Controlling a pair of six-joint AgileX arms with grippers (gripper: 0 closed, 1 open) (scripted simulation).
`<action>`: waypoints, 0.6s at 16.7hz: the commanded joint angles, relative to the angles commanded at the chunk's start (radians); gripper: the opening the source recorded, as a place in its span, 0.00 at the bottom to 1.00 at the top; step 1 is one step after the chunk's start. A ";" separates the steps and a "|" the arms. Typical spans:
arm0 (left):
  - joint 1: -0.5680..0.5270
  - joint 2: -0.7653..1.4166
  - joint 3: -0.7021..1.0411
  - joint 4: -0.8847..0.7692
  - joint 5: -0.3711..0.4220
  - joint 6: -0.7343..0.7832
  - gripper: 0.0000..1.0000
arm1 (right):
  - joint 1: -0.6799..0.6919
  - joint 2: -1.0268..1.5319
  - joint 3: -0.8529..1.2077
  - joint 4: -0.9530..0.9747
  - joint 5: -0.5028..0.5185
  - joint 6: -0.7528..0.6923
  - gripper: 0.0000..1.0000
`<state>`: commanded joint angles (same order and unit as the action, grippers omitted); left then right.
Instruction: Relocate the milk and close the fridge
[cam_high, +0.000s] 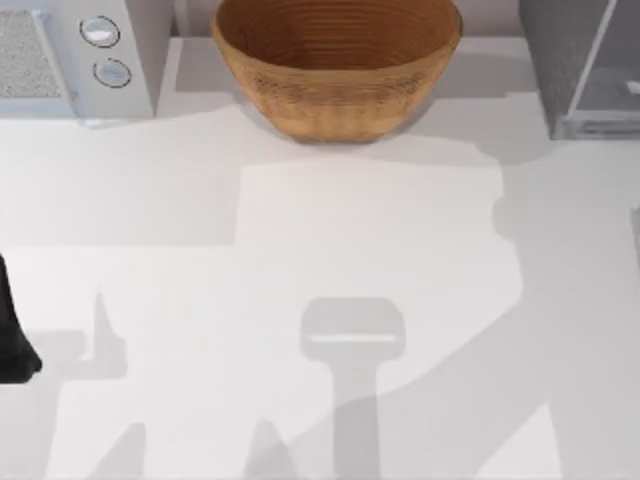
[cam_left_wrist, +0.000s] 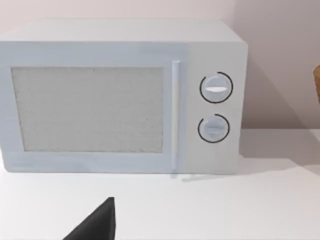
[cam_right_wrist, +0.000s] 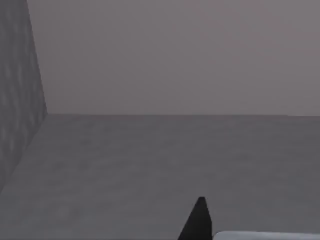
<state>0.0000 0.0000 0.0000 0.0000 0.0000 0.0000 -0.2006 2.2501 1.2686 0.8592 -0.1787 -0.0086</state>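
I read everything off the fridge, the grey speckled cabinet at the back right corner of the bench. Its pale door panel sits at a slant to the body, so I judge the door is not yet shut.

My right wrist view looks along a grey floor to a plain back wall, with a speckled grey wall on one side. I take that for the fridge, with the right claw at or just inside its opening. Whether that claw is spread or pressed together, I cannot tell. A pale sliver lies just beside it at the frame's edge. It may be the milk's white band or part of the door frame; I cannot say which, so I cannot place the milk beyond "likely close to the right claw, at the fridge".

The left arm is parked well apart from the fridge, at the bench's opposite edge. Its claw faces the white microwave, and I cannot tell its state either. The woven basket stands between microwave and fridge along the back.

The relation that matters is that the right arm is by far the nearer to the fridge, so both the milk and the door should fall to it.
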 joint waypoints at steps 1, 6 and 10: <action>0.000 0.000 0.000 0.000 0.000 0.000 1.00 | 0.000 0.000 0.000 0.000 0.000 0.000 0.23; 0.000 0.000 0.000 0.000 0.000 0.000 1.00 | 0.000 0.000 0.000 0.000 0.000 0.000 0.60; 0.000 0.000 0.000 0.000 0.000 0.000 1.00 | 0.000 0.000 0.000 0.000 0.000 0.000 0.90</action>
<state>0.0000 0.0000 0.0000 0.0000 0.0000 0.0000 -0.2006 2.2501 1.2686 0.8592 -0.1787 -0.0086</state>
